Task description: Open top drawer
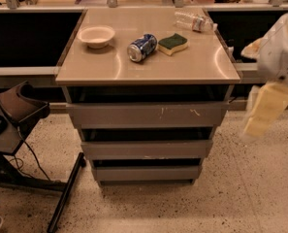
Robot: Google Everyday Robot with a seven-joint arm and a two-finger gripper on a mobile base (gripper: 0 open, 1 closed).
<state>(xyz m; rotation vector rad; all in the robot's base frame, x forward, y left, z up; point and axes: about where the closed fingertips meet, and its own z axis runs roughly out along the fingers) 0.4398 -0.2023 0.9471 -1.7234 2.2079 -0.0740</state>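
Observation:
The top drawer (134, 114) is the wide grey handleless front just under the beige cabinet top (182, 62). It has small white scuff marks right of centre. Its front sits in line with the cabinet, with a dark gap above it. Two smaller grey drawers, the middle one (146, 149) and the bottom one (146, 173), lie below. My gripper (264, 111) hangs blurred at the right edge of the camera view, pale yellow under the white arm (281, 47). It is to the right of the top drawer's end and apart from it.
On the cabinet top lie a pale bowl (96, 35), a tipped blue can (141, 47), a green and yellow sponge (172, 43) and a clear bottle (194, 21). A dark chair and stand (17, 115) with a cable sit at the left on the speckled floor.

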